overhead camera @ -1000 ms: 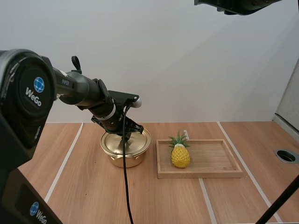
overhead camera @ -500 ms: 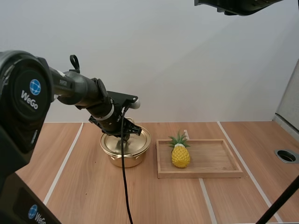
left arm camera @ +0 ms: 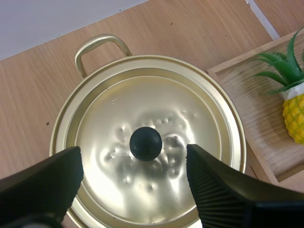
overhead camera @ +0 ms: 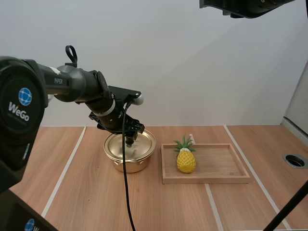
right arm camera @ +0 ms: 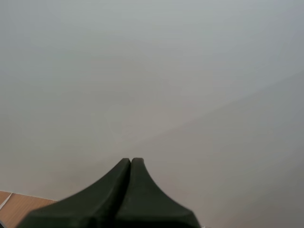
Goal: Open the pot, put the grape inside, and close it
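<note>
The gold pot [overhead camera: 129,160] stands on the table with its lid [left arm camera: 142,118] on, and the lid's black knob [left arm camera: 146,143] sits at the centre. My left gripper [overhead camera: 131,136] hovers just above the lid, open. Its fingers [left arm camera: 209,180] stand wide apart on either side of the knob and touch nothing. My right gripper [right arm camera: 130,162] is shut on nothing and points at a plain wall. No grapes are in sight.
A wooden tray [overhead camera: 216,179] lies to the right of the pot, with a toy pineapple [overhead camera: 186,160] at its left end. The tray's corner [left arm camera: 247,118] comes close to the pot's rim. White lines cross the wooden table.
My left gripper has opened wide off the lid's knob and risen a little above the pot. The lid stays on the pot.
</note>
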